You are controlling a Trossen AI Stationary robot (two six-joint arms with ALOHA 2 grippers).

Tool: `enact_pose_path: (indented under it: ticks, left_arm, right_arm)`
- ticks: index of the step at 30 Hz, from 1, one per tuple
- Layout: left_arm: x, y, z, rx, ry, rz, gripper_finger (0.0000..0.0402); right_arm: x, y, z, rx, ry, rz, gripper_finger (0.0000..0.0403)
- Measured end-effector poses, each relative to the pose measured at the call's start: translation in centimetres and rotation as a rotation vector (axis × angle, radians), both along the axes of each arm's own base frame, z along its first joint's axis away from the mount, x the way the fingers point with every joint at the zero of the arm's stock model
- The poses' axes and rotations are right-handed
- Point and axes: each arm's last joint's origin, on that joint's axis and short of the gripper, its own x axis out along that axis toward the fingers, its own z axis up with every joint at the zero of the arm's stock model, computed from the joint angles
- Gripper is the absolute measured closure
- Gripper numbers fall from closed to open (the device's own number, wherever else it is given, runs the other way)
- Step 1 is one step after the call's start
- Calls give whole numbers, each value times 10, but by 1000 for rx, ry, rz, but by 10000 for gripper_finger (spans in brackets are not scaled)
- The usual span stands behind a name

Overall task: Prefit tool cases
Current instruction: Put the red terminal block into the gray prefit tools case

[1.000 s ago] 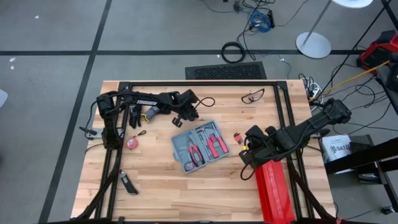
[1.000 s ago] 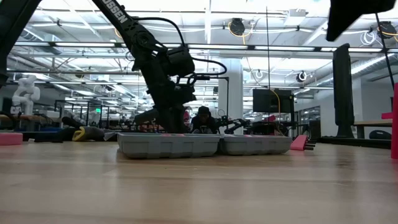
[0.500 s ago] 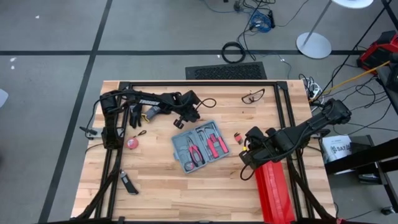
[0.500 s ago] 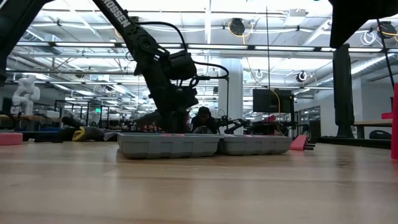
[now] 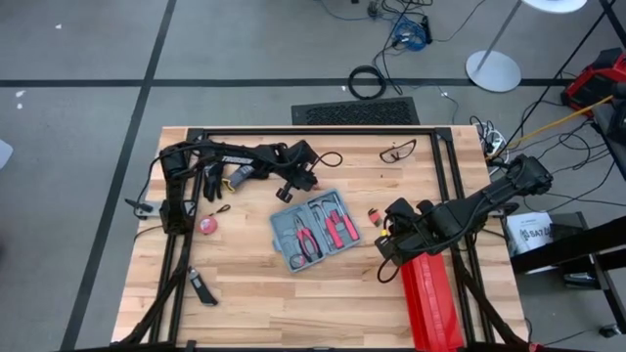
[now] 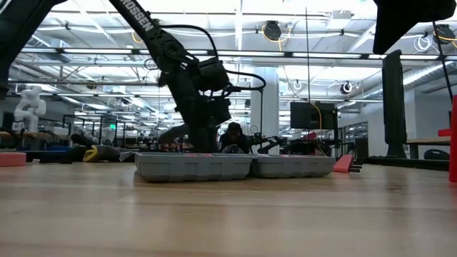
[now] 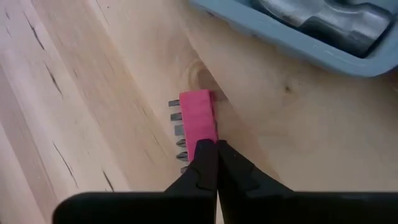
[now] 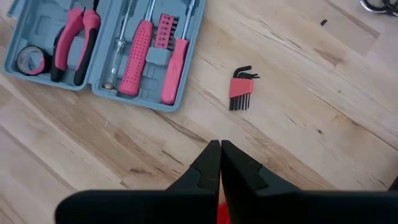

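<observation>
My left pincer (image 7: 216, 163) is squeezed tight, its tips touching the near end of a pink bit holder (image 7: 198, 117) that lies flat on the wooden table (image 5: 245, 284), just beyond the far edge of the open blue-grey tool case (image 5: 315, 230). The case sits in the middle of the table, with pink-handled pliers (image 8: 73, 41) and screwdrivers in its slots. My right pincer (image 8: 220, 163) hangs closed and empty right of the case, near a set of hex keys (image 8: 241, 88)
</observation>
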Motion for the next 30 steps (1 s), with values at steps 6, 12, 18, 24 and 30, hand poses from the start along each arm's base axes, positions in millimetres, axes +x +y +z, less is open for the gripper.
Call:
enact_pose_path:
  ticks: [6,12,18,24,30]
  left_arm:
    - [1,-1,20,11,-36,1,401]
    - [1,-2,37,51,-93,-29,401]
    - [6,-4,42,73,-148,-34,392]
    - [7,-5,43,87,-142,1,327]
    - [7,-5,35,26,-110,94,255]
  right_arm:
    - [1,0,0,-2,-8,-1,396]
    - [2,0,1,-27,-31,-5,396]
    - [2,0,1,-33,-39,-7,396]
    - [2,0,1,-32,-42,-6,396]
    - [2,0,1,-33,-42,-7,396]
